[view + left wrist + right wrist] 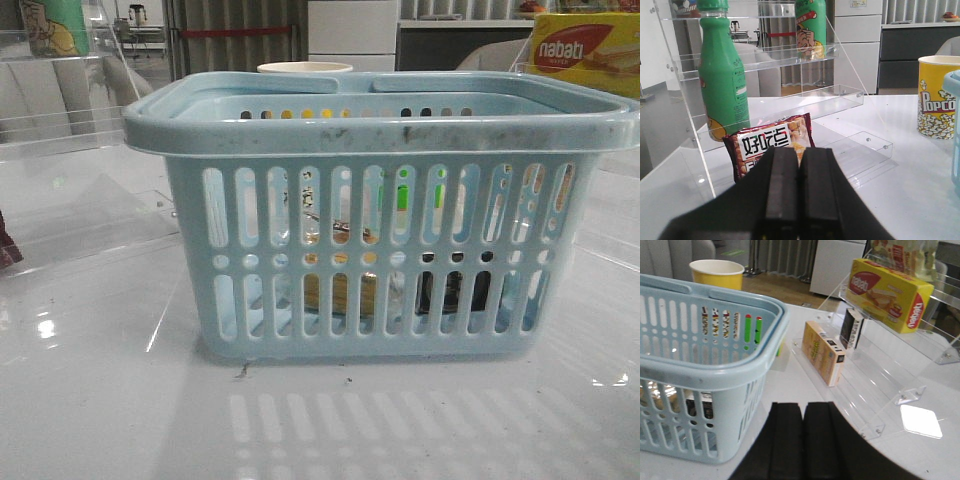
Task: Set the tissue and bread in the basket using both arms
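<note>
Both the left gripper (799, 200) and right gripper (802, 440) are clenched empty. The bread (340, 293) and tissue (452, 290) seem to lie inside the basket (715, 371), which stands at 10 o'clock of the right gripper; a careless swing could push it.

- "nabati" in white on a red oval, on the yellow wafer box (585, 52), which sits on the clear shelf ahead of the right pincer (802, 440).
- "Popco…", cut off at the edge, on the yellow popcorn cup (935, 97).
- Chinese characters "好吃点" on the red snack packet (771, 145) just beyond the left pincer (799, 192).
</note>
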You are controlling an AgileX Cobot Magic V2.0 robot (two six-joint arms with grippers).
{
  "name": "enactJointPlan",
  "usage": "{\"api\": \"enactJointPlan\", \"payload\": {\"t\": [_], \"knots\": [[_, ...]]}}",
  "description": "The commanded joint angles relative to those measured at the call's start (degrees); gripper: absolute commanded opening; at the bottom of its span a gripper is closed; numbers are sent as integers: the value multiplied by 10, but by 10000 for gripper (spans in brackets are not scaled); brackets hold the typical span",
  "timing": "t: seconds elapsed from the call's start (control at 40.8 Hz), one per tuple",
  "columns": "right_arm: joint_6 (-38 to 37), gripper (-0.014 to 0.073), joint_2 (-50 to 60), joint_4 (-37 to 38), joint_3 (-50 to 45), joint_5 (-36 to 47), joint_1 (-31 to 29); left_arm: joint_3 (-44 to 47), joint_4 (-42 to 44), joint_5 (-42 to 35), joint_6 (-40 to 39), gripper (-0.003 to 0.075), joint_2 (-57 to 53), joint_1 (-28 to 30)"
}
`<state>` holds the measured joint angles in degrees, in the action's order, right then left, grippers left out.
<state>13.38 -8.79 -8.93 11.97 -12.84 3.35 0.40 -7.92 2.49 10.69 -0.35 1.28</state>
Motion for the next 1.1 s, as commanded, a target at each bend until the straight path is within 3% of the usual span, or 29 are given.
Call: {"api": "enactJointPlan", "payload": {"t": [0.0, 0.22, 0.539, 0.71, 0.98, 1.078], "knots": [[5, 57, 31, 0, -38, 90, -16, -1, -4, -49, -4, 91, -10, 0], [5, 57, 97, 0, -139, 155, -32, -1, -4, -49, -4, 91, -10, 0], [5, 57, 102, 0, -137, 137, -39, -1, -4, -49, -4, 91, -9, 0], [3, 57, 102, 0, -137, 175, -39, -1, -4, -49, -4, 91, -9, 0], [-174, 57, 102, 101, -137, 222, -50, -1, -4, -49, -4, 91, -9, 0], [-180, 57, 102, 103, -137, 229, -49, -1, -4, -49, -4, 91, -9, 0]]}}
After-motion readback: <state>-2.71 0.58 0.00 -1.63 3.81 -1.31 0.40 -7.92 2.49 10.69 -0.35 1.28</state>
